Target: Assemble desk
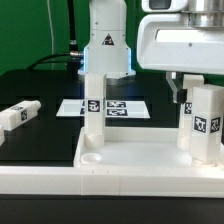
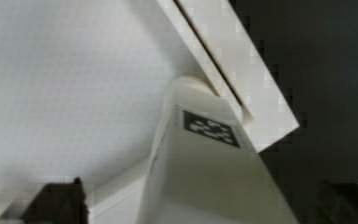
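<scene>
The white desk slab [image 1: 120, 158] lies flat in the foreground, rim up, with a round socket [image 1: 92, 157] at its near corner. One tagged leg [image 1: 93, 118] stands upright on the slab at the exterior view's left. Two more legs [image 1: 207, 125] [image 1: 186, 122] stand at the right. Another leg [image 1: 18, 114] lies loose on the black table at the far left. My gripper [image 1: 190, 86] hangs over the front right leg. In the wrist view that leg [image 2: 211, 160] rises between my dark fingers [image 2: 60, 203], with a gap on each side. The gripper [image 2: 202, 208] is open and holds nothing.
The marker board [image 1: 120, 107] lies flat behind the slab. The robot's base [image 1: 105, 45] stands at the back. A long low white rail [image 1: 35, 182] runs along the front edge. A dark cable [image 1: 55, 58] trails at the back left.
</scene>
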